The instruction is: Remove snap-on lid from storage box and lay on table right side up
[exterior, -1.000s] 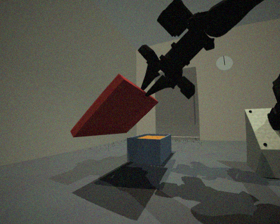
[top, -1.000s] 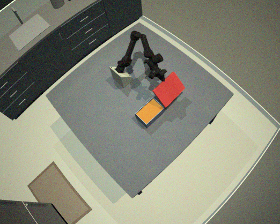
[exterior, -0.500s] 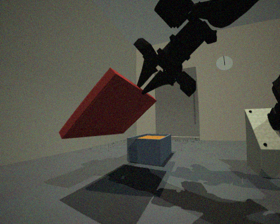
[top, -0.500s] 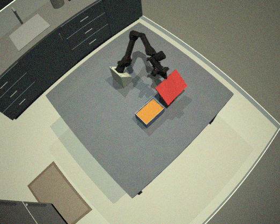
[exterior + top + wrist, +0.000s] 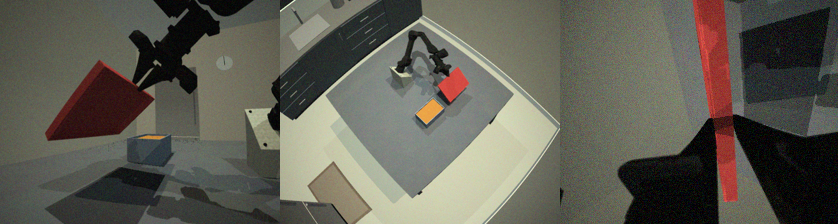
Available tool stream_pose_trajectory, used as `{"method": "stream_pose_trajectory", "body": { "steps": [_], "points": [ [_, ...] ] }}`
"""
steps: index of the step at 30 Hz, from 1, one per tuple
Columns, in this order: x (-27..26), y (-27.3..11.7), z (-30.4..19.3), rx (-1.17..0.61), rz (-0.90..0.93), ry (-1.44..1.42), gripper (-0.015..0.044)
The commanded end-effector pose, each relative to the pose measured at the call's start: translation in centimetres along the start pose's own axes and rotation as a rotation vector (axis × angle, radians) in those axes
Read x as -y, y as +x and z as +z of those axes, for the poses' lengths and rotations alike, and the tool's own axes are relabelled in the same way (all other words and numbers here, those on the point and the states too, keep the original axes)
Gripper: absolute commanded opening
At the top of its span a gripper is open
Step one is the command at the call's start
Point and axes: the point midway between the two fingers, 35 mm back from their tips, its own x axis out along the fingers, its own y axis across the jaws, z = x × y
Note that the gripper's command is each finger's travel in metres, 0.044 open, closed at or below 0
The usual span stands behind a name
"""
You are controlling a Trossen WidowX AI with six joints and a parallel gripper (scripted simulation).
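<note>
The red lid is in the air, tilted steeply, its dark red underside facing the exterior camera. My gripper is shut on one edge of the lid, near the middle of that edge. The storage box stands open and upright on the table, a blue-grey box with an orange inside. The lid is off to one side of the box, apart from it and higher. The box does not show in the wrist view.
The arm's pale wedge-shaped base mount stands on the table to one side of the box. The lid's dark shadow falls on the table beside the box. Dark cabinets stand beyond the table's edge.
</note>
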Motion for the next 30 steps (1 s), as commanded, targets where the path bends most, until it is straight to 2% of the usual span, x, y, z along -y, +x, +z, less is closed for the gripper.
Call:
{"method": "stream_pose_trajectory", "body": {
  "steps": [1, 30],
  "points": [
    [-0.3, -0.4, -1.0, -0.001, 0.018, -0.005, 0.0000],
    [0.0, -0.9, -6.9, -0.004, 0.019, -0.004, 0.0000]
  ]
}}
